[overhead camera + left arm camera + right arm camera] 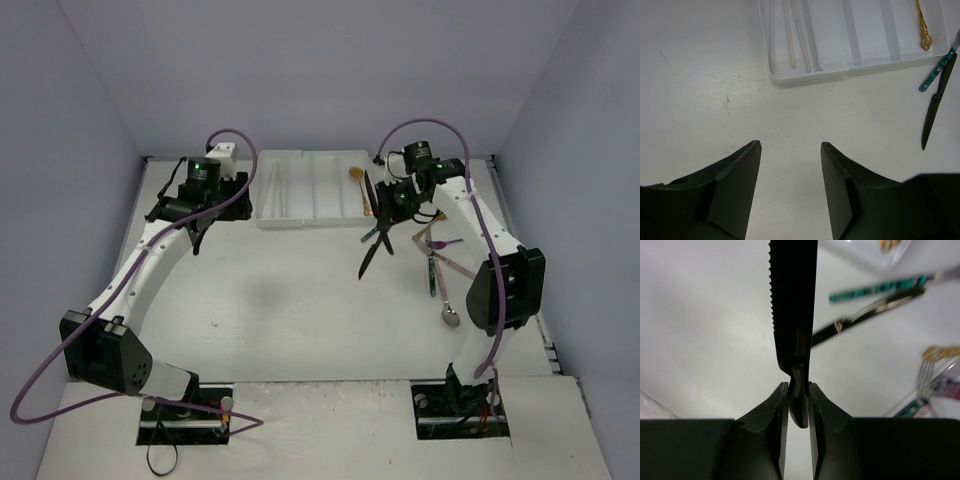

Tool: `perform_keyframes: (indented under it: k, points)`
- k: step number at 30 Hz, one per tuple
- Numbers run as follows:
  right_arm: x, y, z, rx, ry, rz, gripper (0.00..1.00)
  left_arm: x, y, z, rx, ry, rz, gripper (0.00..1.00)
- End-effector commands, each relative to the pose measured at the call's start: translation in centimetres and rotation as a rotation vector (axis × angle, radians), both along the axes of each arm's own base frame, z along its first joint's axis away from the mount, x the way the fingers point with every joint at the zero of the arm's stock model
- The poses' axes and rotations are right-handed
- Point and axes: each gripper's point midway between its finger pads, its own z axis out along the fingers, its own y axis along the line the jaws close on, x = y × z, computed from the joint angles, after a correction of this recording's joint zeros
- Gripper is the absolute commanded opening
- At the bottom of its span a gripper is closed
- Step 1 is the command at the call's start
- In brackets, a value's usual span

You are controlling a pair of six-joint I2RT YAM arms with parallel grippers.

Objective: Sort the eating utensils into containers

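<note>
No legible text or labels anywhere

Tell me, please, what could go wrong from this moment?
1. The right fingers pinch the black knife near its middle; it may pivot or slip out.
2. The teal-handled utensil lies near the tray; a low pass could knock it.

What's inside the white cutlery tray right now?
In the white tray, a gold spoon lies in the rightmost compartment, thin white sticks in the leftmost. The two middle compartments look bare. From above, the right arm covers part of its right edge.
</note>
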Motion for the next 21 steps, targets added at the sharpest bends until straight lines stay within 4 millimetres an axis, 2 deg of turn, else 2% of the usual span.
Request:
perform_keyframes:
  k: [1, 3, 4, 5, 7, 12, 15, 18, 21]
  points:
    - [5.8, 3.5, 4.7, 0.143, -0.134, -0.032, 0.0, 0.9, 0.2, 2.2, -0.034, -0.088, 0.024, 0.6]
    - [8.8, 4.8, 6.2, 0.182, -0.196, -0.047, 0.0, 0.7, 0.4, 2.5, -0.037, -0.1, 0.033, 0.77]
    - [9.6, 5.3, 6.6, 0.2, -0.206, -0.062, 0.0, 0.7, 0.5, 2.5, -0.035, -0.105, 0.04, 0.84]
    - [10.7, 6.0, 6.9, 0.218, -0.228, -0.065, 0.0, 0.6, 0.7, 2.6, -0.037, -0.111, 0.042, 0.87]
    - [12.2, 7.1, 7.7, 0.236, -0.27, -0.072, 0.0, 0.4, 0.9, 2.9, -0.043, -0.12, 0.051, 0.88]
    - [15.5, 10.6, 6.9, 0.256, -0.355, -0.069, 0.0, 0.1, 1.9, 4.0, -0.063, -0.136, 0.066, 0.88]
    - [16.5, 12.8, 5.0, 0.242, -0.36, -0.06, 0.0, -0.2, 2.4, 4.3, -0.077, -0.136, 0.074, 0.88]
    - [17.1, 14.5, 4.4, 0.234, -0.382, -0.053, 0.0, -0.3, 3.4, 4.3, -0.081, -0.136, 0.102, 0.88]
    - [17.9, 15.1, 3.3, 0.215, -0.402, -0.068, 0.0, -0.6, 4.0, 4.0, -0.085, -0.13, 0.12, 0.88]
